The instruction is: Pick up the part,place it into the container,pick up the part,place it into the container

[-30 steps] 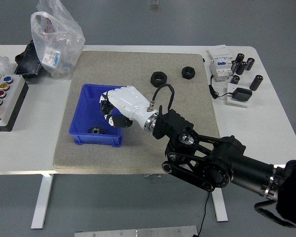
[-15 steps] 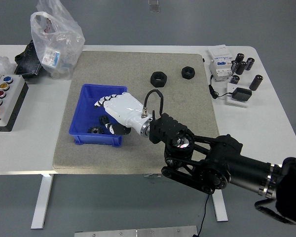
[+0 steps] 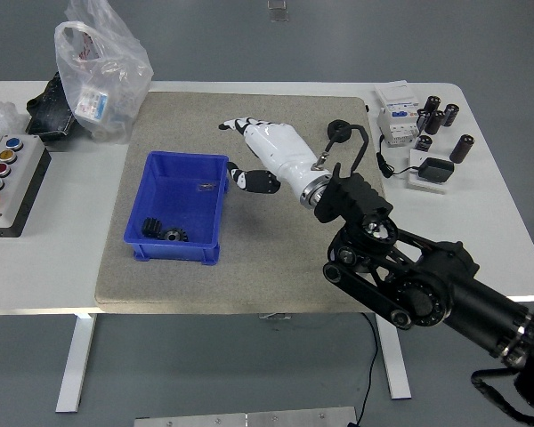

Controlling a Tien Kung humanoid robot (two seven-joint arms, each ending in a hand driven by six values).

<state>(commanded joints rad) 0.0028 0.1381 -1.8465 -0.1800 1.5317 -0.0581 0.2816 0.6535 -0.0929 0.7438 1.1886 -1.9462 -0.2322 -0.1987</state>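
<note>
- the right arm has swung up and away from the blue container (image 3: pixel 180 206): a second ago its white right hand (image 3: pixel 265 153) was down inside the bin, half a second ago it was still over the bin with its fingers opening, and now it hangs over the grey mat (image 3: pixel 249 267), right of the bin and clear of it.
- the hand's fingers are spread and relaxed, pointing left toward the mat's far side, and they hold nothing; a second ago they were curled low over the bin floor.
- two dark parts (image 3: pixel 160 232) now lie in the bin's near-left corner, close together, where a second ago only one showed clear of the hand. this looks like a drop just made.
- one black nut (image 3: pixel 338 130) shows on the mat's far right, partly behind the wrist cable. the second nut that lay left of it in the earlier pictures is now hidden by the hand, so i cannot tell if it is there.
- judged from this, one placing is done, and the hand is heading back to the nuts for the next pick.
- no left hand shows.
</note>
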